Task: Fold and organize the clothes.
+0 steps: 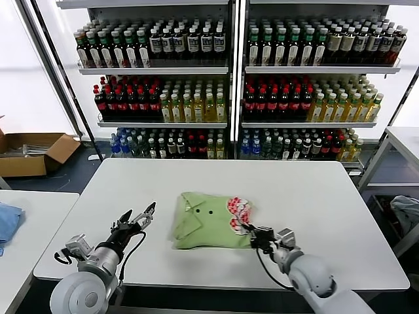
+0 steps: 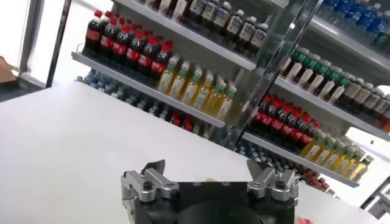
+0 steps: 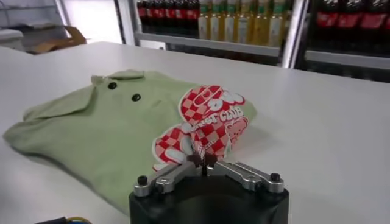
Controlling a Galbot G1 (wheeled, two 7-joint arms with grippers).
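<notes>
The light green polo shirt [image 1: 206, 222] lies folded on the white table [image 1: 314, 196], collar and dark buttons to the left, red-and-white graphic at its right edge. In the right wrist view the shirt [image 3: 97, 131] fills the left half. My right gripper [image 1: 249, 230] is at the shirt's front right edge, and in its wrist view the right gripper [image 3: 203, 159] is shut on the cloth just below the graphic, which stands bunched up. My left gripper [image 1: 139, 218] is open and empty, left of the shirt and above the table. It also shows open in the left wrist view [image 2: 204, 167].
Shelves of bottles [image 1: 229, 85] stand behind the table. A blue cloth [image 1: 8, 222] lies on a side table at the left. A greyish bundle of cloth [image 1: 404, 212] sits at the right. A cardboard box [image 1: 33, 152] is on the floor at the far left.
</notes>
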